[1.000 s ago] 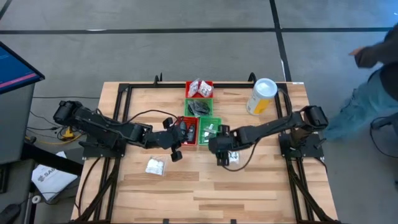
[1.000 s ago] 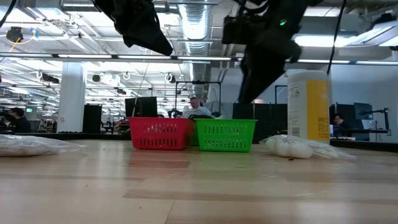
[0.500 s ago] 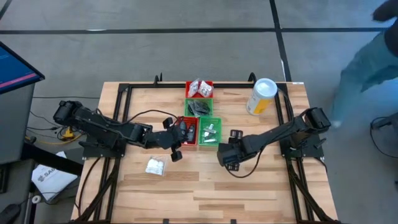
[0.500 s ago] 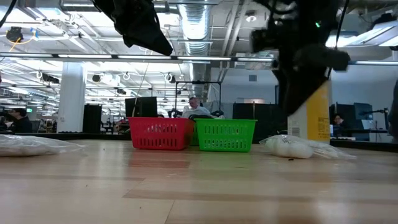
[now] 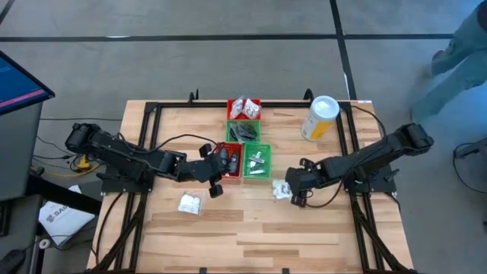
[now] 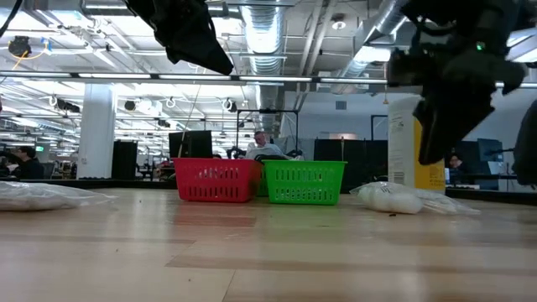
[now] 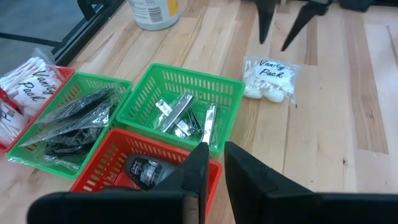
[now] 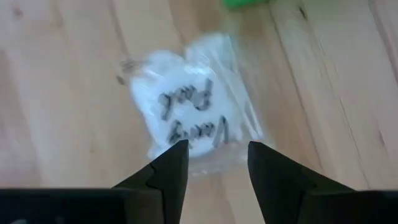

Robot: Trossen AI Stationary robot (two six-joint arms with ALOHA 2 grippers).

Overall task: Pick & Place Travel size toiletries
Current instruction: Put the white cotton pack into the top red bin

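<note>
1. On the table's left, a white sachet lay alone; the left gripper, nearly closed and empty, hung beside the red tray, unmoved.
2. Rightward, the right gripper had pulled back, fingers apart and empty, above another sachet, partly hidden beneath it.

White crinkly sachet, printed "Vanity Pack", lies flat on the desk, just right of the green basket, directly under the right hand. A second white sachet lies flat nearer the left side. Silvery nail clippers sit in that green basket; dark bottles in the red one; more sachets in the rear red basket.
</note>
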